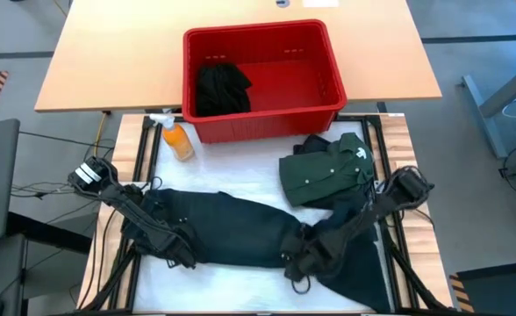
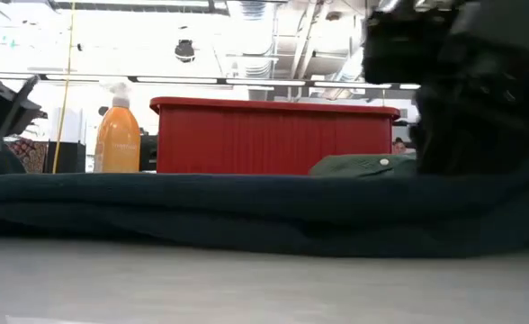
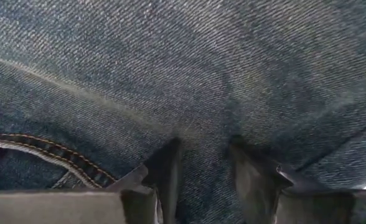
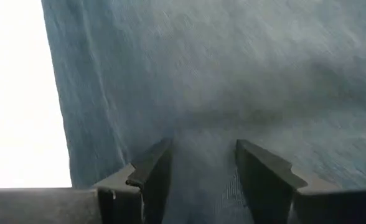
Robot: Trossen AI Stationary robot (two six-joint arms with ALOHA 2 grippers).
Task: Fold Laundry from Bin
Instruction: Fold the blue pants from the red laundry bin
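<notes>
high view: dark jeans lay spread on the bench, left jaws and right jaws pressed at either end, likely to flatten them; folded green shirt beyond the right jaws, bin farther. wrist views: both jaws partly apart, denim bunched between.

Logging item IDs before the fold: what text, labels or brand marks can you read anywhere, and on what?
None readable.
green shirt: white neck label, too small to read.
orange spray bottle: faint print on its front, blurred.
red bin: no lettering visible.
jeans: only stitching shows, no tag.
</notes>
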